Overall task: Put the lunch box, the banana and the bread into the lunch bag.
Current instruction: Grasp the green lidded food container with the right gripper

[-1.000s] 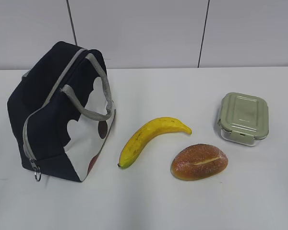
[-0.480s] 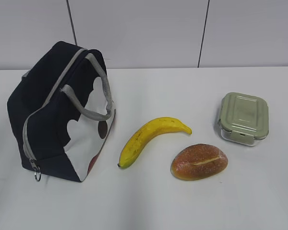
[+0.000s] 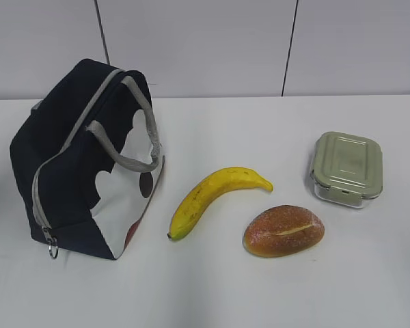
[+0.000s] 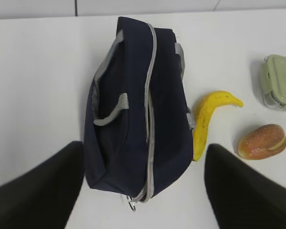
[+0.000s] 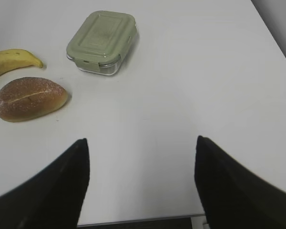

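Observation:
The navy lunch bag [image 3: 89, 164] stands zipped shut at the table's left, its ring pull [image 3: 52, 250] at the near bottom corner. To its right lie the yellow banana [image 3: 215, 197], the golden-brown bread [image 3: 283, 230] and the sage-green lunch box [image 3: 346, 168]. Neither arm shows in the exterior view. From above, my left gripper [image 4: 144, 148] hovers open over the near end of the lunch bag [image 4: 138, 105], holding nothing. My right gripper [image 5: 141, 143] is open and empty over bare table, with the bread [image 5: 29, 98], banana [image 5: 13, 62] and lunch box [image 5: 101, 42] ahead to its left.
The white table [image 3: 260, 123] ends at a pale panelled wall [image 3: 205, 41] behind. In the right wrist view the table's near edge [image 5: 143, 220] runs just below the fingers.
Nothing has moved in the exterior view.

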You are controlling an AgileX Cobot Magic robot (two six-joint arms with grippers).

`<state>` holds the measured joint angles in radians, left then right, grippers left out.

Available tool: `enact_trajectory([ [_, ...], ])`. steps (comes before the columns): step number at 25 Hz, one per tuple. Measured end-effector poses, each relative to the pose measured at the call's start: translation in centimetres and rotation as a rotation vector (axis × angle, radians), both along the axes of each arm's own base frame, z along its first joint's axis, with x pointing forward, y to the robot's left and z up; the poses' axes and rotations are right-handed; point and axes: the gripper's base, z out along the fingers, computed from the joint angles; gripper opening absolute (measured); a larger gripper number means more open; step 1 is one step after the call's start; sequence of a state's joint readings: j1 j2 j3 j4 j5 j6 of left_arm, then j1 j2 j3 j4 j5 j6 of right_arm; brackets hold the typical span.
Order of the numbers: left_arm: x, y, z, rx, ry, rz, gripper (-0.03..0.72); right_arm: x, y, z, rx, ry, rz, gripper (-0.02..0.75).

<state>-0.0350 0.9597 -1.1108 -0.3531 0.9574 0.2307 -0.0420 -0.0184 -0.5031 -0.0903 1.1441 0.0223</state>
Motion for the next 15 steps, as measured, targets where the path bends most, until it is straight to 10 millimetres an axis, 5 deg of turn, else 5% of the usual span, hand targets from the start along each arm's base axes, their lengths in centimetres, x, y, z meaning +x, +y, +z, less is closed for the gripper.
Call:
enact_trajectory([
  [15,15.1,-2.7,-4.6,0.032,0.361,-0.114,0.481,0.0,0.0,0.0,0.000,0.000,0.000,0.510],
])
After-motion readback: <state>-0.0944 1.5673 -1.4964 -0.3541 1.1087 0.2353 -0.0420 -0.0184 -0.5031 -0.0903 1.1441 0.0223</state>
